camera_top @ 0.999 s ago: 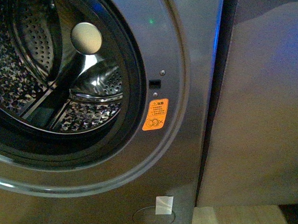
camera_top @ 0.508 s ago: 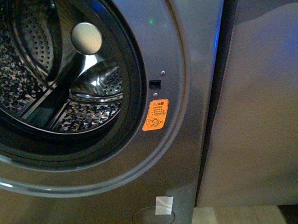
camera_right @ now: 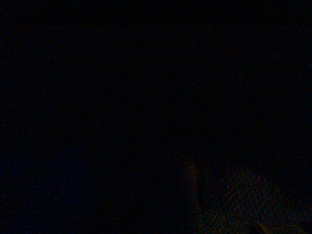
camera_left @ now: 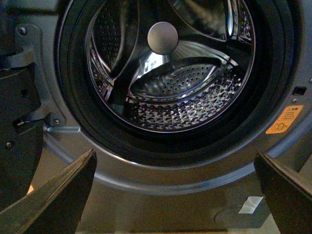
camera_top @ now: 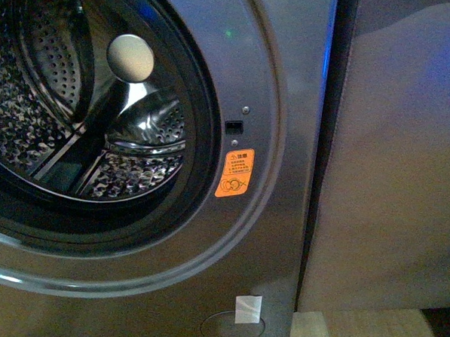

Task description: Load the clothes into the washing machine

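Observation:
The grey washing machine (camera_top: pixel 265 76) fills the front view, its round porthole open on the perforated steel drum (camera_top: pixel 26 126). An orange warning sticker (camera_top: pixel 234 172) sits beside the porthole rim. In the left wrist view the drum (camera_left: pixel 180 92) and the sticker (camera_left: pixel 284 119) show again. My left gripper (camera_left: pixel 175 195) is open and empty, its two dark fingers (camera_left: pixel 58 195) spread wide in front of the machine's lower front panel. No clothes show in any view; the drum looks empty. The right wrist view is dark. Neither arm shows in the front view.
A plain beige cabinet (camera_top: pixel 390 152) stands right of the machine. A white tag (camera_top: pixel 247 308) sits on the round cover at the machine's bottom. The door hinge (camera_left: pixel 24 73) shows beside the porthole in the left wrist view. Light wooden floor (camera_top: pixel 361 326) lies below.

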### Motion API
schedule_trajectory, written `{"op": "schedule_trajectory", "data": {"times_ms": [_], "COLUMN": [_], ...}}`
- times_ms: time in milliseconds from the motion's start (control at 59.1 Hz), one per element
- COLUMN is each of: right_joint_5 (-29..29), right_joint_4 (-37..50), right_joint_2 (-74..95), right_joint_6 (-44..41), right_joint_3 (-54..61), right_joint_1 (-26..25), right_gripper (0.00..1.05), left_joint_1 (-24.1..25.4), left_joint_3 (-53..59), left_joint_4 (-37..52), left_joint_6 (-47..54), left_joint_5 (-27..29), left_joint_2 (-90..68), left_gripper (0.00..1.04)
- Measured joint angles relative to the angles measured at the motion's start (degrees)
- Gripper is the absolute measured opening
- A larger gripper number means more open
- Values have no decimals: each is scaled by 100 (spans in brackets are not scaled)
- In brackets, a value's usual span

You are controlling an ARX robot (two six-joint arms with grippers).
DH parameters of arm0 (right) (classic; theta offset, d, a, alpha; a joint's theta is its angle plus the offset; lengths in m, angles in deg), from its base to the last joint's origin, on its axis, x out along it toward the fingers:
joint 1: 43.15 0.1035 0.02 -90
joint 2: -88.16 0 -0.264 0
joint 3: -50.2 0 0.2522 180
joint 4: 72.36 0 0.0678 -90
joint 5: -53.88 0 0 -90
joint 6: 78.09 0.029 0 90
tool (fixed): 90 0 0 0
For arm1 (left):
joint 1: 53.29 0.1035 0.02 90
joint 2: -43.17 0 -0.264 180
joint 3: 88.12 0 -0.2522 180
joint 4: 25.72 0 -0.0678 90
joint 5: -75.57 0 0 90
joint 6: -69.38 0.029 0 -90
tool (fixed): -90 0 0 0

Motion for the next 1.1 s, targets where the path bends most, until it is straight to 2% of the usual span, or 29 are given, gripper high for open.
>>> {"op": "schedule_trajectory", "data": {"times_ms": [85, 152, 305, 406, 542, 745, 864, 931, 1101], "right_joint_5": [138, 330, 785, 1298, 1714, 2129, 2295, 2323, 2037], "right_joint_4": [192, 468, 870, 951, 1019, 1062, 1102, 1110, 920], "right_joint_2": [-431, -1073, -2472, -3768, -5130, -7003, -8021, -8550, -9224], "right_joint_6": [216, 407, 678, 885, 1193, 1943, 2594, 3071, 3641], "right_joint_3": [343, 782, 1620, 2286, 2669, 2671, 2413, 2166, 1523], "right_joint_1": [0, 0, -17, -42, -92, -116, 68, 308, 968], "right_gripper": [17, 13, 12, 12, 12, 12, 12, 12, 12], "left_joint_1": [0, 0, 0, 0, 0, 0, 0, 0, 0], "left_joint_3": [0, 0, 0, 0, 0, 0, 0, 0, 0], "left_joint_4": [0, 0, 0, 0, 0, 0, 0, 0, 0], "left_joint_6": [0, 0, 0, 0, 0, 0, 0, 0, 0], "left_joint_5": [0, 0, 0, 0, 0, 0, 0, 0, 0], "left_joint_2": [0, 0, 0, 0, 0, 0, 0, 0, 0], "left_gripper": [98, 98, 98, 98, 98, 98, 98, 98, 98]}}
